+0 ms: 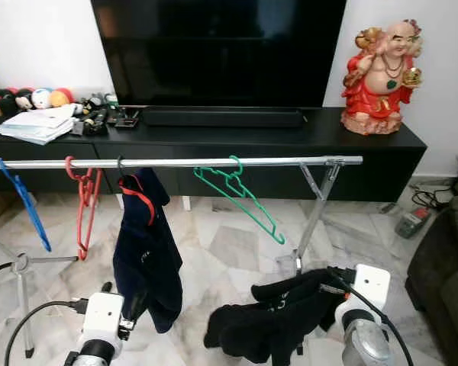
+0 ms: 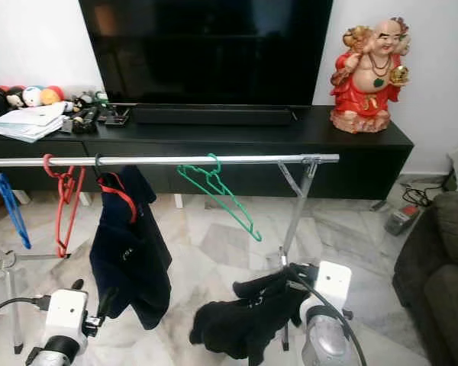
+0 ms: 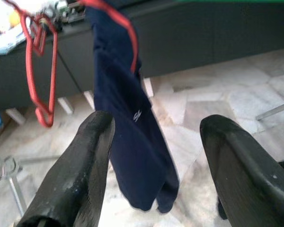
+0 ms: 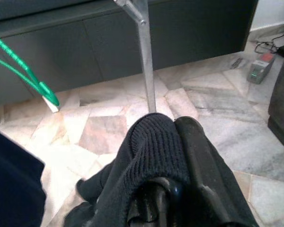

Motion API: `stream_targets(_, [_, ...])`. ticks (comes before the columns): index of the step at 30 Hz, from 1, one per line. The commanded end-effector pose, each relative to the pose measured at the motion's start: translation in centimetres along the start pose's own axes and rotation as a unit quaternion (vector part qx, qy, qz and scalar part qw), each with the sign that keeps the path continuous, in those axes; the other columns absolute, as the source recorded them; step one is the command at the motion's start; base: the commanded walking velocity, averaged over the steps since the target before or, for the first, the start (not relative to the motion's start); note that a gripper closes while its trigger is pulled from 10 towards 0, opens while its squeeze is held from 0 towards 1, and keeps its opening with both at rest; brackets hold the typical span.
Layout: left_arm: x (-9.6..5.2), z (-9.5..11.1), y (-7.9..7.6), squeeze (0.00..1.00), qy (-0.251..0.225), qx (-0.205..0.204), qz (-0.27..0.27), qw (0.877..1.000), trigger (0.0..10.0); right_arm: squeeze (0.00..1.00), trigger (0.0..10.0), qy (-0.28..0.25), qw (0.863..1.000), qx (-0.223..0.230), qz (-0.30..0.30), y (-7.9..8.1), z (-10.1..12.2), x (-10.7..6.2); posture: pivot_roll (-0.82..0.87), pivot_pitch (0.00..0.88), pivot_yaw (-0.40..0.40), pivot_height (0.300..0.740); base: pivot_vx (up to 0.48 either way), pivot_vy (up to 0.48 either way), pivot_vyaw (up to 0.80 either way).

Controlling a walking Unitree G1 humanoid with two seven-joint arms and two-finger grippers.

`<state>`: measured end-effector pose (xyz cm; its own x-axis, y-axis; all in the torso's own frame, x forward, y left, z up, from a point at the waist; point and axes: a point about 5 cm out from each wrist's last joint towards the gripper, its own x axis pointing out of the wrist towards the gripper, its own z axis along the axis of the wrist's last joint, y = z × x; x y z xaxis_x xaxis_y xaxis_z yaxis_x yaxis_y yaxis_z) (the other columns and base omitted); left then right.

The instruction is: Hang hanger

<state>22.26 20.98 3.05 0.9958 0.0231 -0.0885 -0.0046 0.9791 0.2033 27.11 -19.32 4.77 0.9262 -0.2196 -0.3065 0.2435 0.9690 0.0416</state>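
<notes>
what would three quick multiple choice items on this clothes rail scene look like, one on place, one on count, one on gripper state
1. Where does the navy garment hang?
A. on the black hanger on the rail
B. on the green hanger
C. on the TV cabinet

2. How many hangers on the rail carry no clothing?
A. one
B. three
C. five

3. What is the right gripper doing?
A. open, holding nothing
B. shut on the black garment
C. gripping the rail

Answers: 1 A, a black hook shows at its collar. 2 B, the blue hanger, the red hanger and the green hanger are bare. 3 B, the black garment drapes from its fingers.
</notes>
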Motion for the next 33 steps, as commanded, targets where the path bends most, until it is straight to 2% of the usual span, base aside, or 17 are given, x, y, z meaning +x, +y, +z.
stream_targets(1, [0.2,0.9,-0.4,0.0,-0.009,0.008,-0.01,1.0,10.0,0.0,10.0,-0.03,0.999,0.014,-0.016,-0.3,1.3,-0.2,0.06,0.0,0.071,0.74,0.0,0.0,0.0])
stream_targets(7, [1.1,1.9,-0.9,0.0,-0.015,0.014,-0.026,0.999,10.0,0.0,10.0,-0.038,0.999,0.012,-0.027,-0.4,1.9,-0.2,0.04,0.0,0.081,0.74,0.0,0.0,0.0])
stream_targets(15, [1.2,2.7,-1.1,0.0,-0.008,0.005,-0.021,1.0,10.0,0.0,10.0,-0.05,0.998,0.022,-0.028,-0.1,2.5,-0.4,0.05,0.0,0.066,0.74,0.0,0.0,0.0])
stream_targets(25, [1.2,3.1,-1.2,0.0,-0.001,-0.013,-0.001,1.0,10.0,0.0,10.0,-0.048,0.999,0.002,-0.005,0.2,2.8,-0.3,0.07,0.0,0.034,0.74,0.0,0.0,0.0])
stream_targets(33, [1.3,3.2,-1.4,0.0,0.005,-0.013,-0.006,1.0,10.0,0.0,10.0,-0.048,0.999,-0.005,0.002,0.4,3.0,-0.2,0.07,0.0,0.036,0.74,0.0,0.422,0.0])
